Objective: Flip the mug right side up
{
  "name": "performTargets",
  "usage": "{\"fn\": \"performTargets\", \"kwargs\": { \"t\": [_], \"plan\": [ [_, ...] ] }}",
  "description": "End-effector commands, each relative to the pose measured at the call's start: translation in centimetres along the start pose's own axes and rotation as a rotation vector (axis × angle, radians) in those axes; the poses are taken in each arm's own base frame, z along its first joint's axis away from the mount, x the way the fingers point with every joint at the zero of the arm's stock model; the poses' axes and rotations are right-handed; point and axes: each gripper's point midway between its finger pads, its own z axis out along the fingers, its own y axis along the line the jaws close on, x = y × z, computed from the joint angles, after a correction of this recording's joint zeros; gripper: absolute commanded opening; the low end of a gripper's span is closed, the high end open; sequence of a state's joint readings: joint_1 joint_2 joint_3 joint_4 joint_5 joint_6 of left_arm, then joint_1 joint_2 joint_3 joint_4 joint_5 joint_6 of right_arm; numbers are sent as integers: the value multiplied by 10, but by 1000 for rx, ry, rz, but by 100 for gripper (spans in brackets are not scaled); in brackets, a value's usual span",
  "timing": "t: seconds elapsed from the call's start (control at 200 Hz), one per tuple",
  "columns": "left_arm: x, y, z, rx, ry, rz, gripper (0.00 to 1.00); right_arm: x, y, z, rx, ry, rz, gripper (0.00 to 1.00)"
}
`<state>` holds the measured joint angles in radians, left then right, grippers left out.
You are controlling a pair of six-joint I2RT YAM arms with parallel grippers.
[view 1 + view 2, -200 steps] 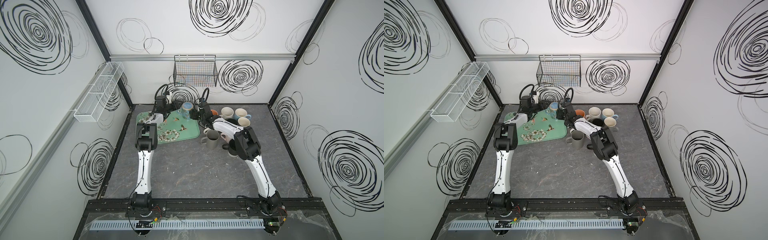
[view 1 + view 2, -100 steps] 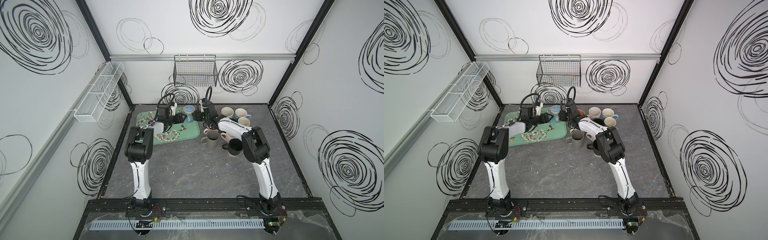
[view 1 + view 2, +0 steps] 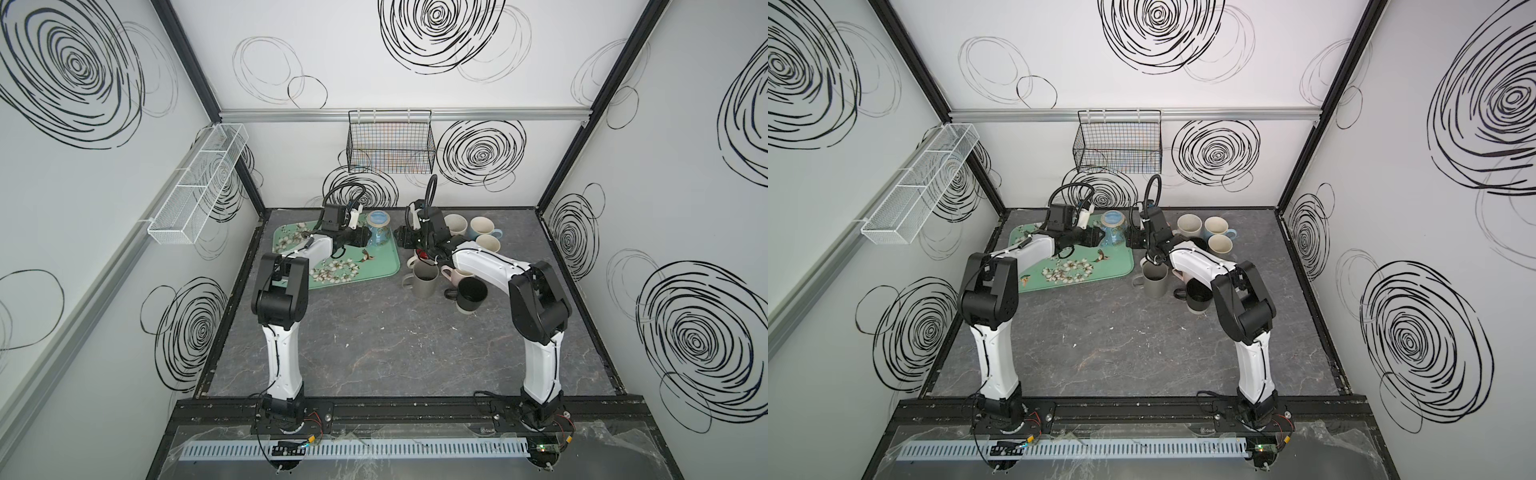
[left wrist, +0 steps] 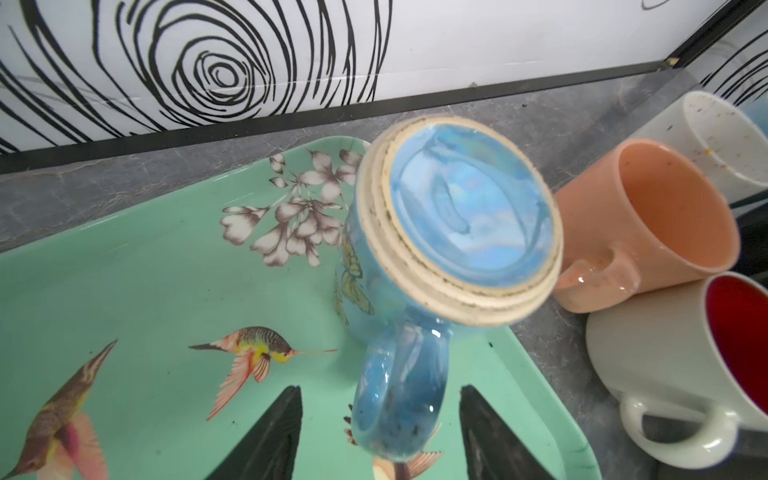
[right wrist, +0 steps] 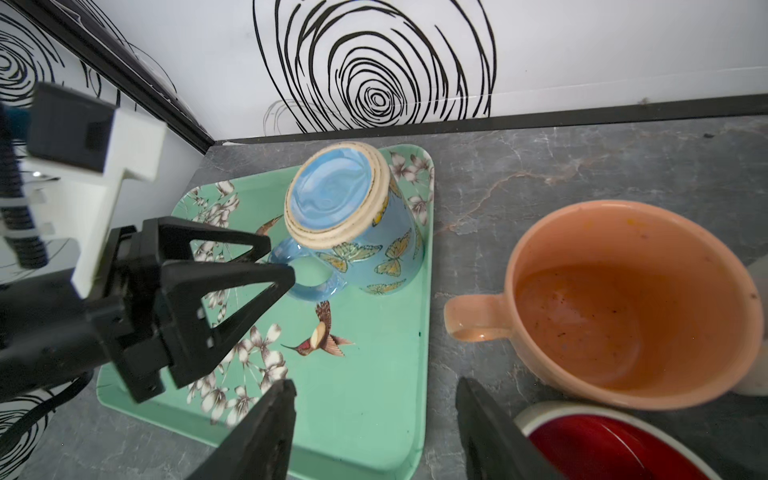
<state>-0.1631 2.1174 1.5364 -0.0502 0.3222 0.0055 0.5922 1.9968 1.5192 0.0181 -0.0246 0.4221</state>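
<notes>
The left jaws stand open. The handle of the blue mug sits between them, with a gap on each side in the left wrist view. In the right wrist view one tip looks very close to the handle, and I cannot tell if it touches.

The right jaws stand wide open too, and hold nothing. They hang over the edge of the green tray, next to an orange mug.

The blue mug is upside down, with its pale ring and blue bottom facing up. It has butterflies on its side. It stands on the green tray, in the far corner by the back wall. The tray has birds and flowers painted on it.

The tray lies on a grey counter that looks like stone. To the right of the tray, more mugs stand close together with their open ends up: the orange one, one that is red inside, a grey one, a black one and some cream ones.

The walls are white with big black swirls. A black wire basket hangs on the back wall. A white mesh shelf hangs on the left wall.
</notes>
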Motion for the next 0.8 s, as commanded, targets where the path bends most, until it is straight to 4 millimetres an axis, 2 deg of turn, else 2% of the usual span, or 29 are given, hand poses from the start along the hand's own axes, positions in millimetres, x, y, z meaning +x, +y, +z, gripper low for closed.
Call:
{"fn": "performTargets", "kwargs": {
  "t": [0.0, 0.115, 0.19, 0.355, 0.415, 0.57, 0.67, 0.796],
  "plan": [
    [-2, -6, 9, -19, 23, 82, 63, -22, 6, -22, -10, -65, -8, 65],
    [-5, -7, 16, -34, 37, 90, 60, -21, 4, -26, -8, -63, -6, 66],
    [-2, -9, 21, -30, 60, 95, 53, -20, 2, -28, -6, -61, -5, 66],
    [2, -21, 17, -19, 69, 122, 18, -21, -4, -34, 5, -68, 11, 66],
    [1, -25, 9, -38, 58, 147, 10, -21, -6, -37, 4, -75, 27, 66],
    [-5, -30, -17, -72, 5, 142, 1, -25, -6, -49, -9, -102, 43, 66],
    [-9, -37, -37, -62, -41, 117, 0, -29, -2, -57, -21, -113, 48, 66],
    [-22, -46, -70, -5, -157, 29, 0, -34, 3, -70, -47, -132, 61, 65]
  ]
}}
